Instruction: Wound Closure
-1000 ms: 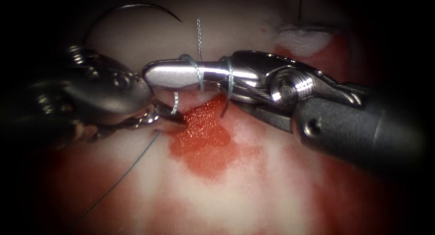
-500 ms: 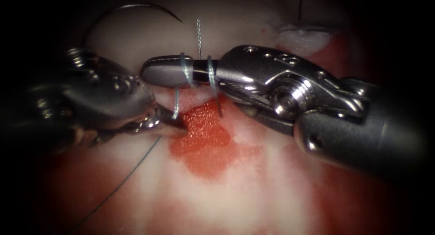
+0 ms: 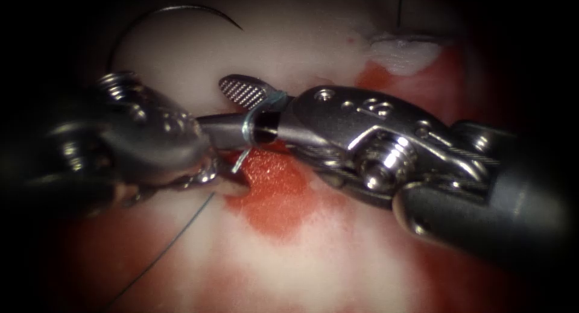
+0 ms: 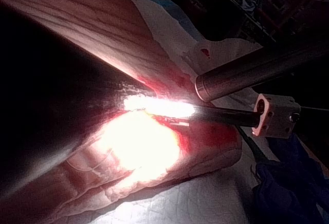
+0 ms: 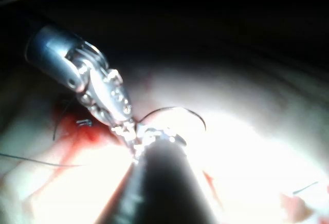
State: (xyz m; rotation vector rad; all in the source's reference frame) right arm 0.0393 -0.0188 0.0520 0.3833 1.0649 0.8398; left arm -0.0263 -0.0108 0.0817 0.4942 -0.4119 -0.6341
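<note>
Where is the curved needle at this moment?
In the endoscope view the needle lies free on the tissue at upper left, arching above the left tool; neither tool holds it, and its point shows bare.

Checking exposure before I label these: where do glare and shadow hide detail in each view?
Endoscope view: edges fall into shadow, dimming the left gripper; bright highlights on the right gripper; needle lies free on the tissue. Left wrist view: glare burns out the tissue at the tip, dark elsewhere. Right wrist view: tissue overexposed, dark above.
</note>
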